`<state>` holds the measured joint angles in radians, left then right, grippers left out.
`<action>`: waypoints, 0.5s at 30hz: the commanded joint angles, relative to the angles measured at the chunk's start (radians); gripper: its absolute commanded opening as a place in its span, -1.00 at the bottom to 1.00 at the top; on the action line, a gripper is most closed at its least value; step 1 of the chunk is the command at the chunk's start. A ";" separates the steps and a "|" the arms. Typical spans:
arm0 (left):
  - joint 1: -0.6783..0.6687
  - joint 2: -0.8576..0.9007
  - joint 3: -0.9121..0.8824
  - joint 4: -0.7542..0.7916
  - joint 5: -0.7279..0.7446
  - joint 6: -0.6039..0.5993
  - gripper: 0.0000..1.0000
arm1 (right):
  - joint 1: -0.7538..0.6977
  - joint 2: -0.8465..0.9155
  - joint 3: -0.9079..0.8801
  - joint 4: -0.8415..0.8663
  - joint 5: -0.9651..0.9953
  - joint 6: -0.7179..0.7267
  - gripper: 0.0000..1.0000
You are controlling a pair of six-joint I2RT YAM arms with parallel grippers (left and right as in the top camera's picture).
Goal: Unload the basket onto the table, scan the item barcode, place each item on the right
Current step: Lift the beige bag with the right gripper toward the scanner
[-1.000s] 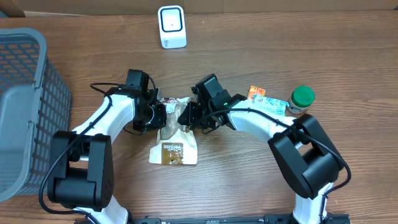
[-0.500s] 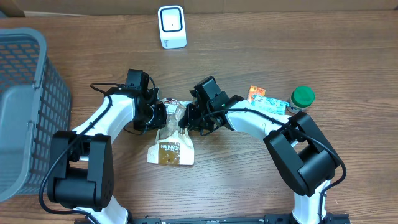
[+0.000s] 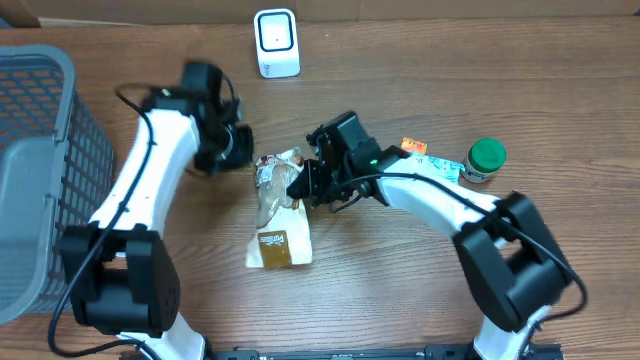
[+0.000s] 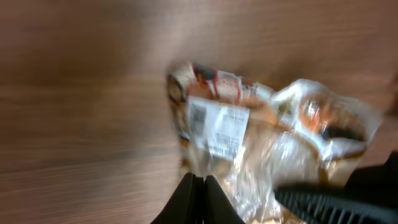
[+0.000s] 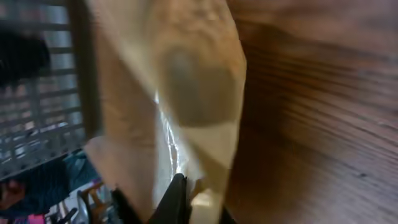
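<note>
Bag point(image 3: 280, 205) with white printed sticker point(image 4: 217, 127)

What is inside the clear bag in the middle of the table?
It looks empty; the brown table shows through the clear bag. Its white barcode label and brown printed panel cover the rest.

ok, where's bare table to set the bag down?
Bare wood right of the scanner, behind the jar. Also front centre, robot-side of the bag. Crowded mid-table: right gripper on the bag, left gripper close by; packets beside the jar.
</note>
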<state>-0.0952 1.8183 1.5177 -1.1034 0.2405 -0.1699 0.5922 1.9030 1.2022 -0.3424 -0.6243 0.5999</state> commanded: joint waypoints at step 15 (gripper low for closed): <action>0.150 -0.001 0.386 -0.232 -0.094 0.069 -0.51 | -0.221 -0.176 0.019 -0.081 -0.458 -0.190 -0.92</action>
<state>0.0273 1.8179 1.8915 -1.3262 0.1596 -0.1181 0.3862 1.7943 1.2022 -0.4198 -0.9928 0.4465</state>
